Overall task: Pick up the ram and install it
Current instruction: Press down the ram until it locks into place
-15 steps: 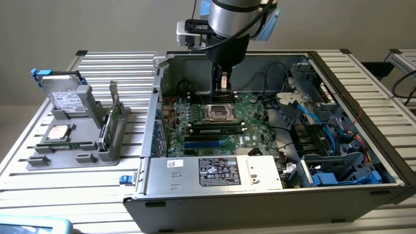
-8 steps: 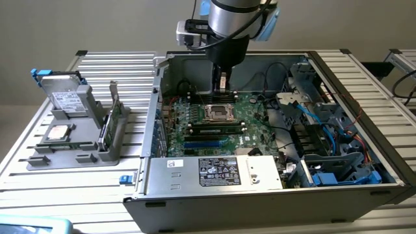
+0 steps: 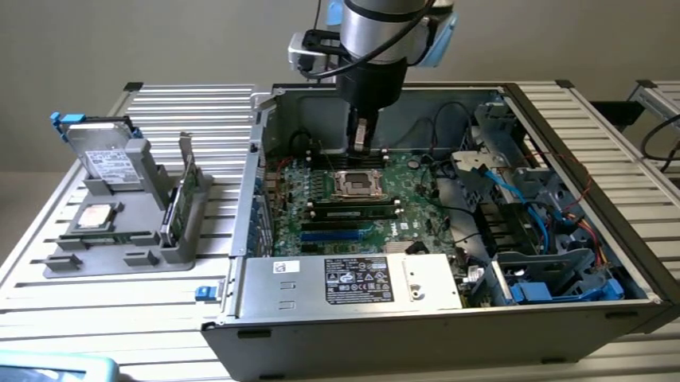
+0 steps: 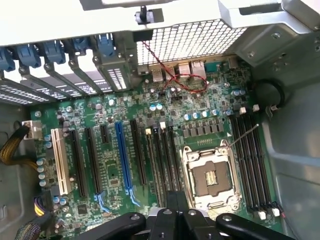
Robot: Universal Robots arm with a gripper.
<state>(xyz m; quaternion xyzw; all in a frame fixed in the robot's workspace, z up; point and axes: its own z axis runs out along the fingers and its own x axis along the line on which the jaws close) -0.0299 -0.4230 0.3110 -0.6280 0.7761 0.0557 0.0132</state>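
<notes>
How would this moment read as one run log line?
tool: over motherboard, at CPU socket | ram: in slot beside socket | tower case: open

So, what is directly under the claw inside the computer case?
Under the claw lies the green motherboard with the open CPU socket and black memory slots beside it. The claw's own body covers the board's nearest edge, so what lies there cannot be seen.

We take this for a robotics lab or test cell: an opened computer case (image 3: 447,239) with its motherboard (image 4: 150,150) bared sits on a slatted aluminium bench (image 3: 138,318) beside a grey parts fixture (image 3: 127,231), under an industrial arm (image 3: 377,48).
</notes>
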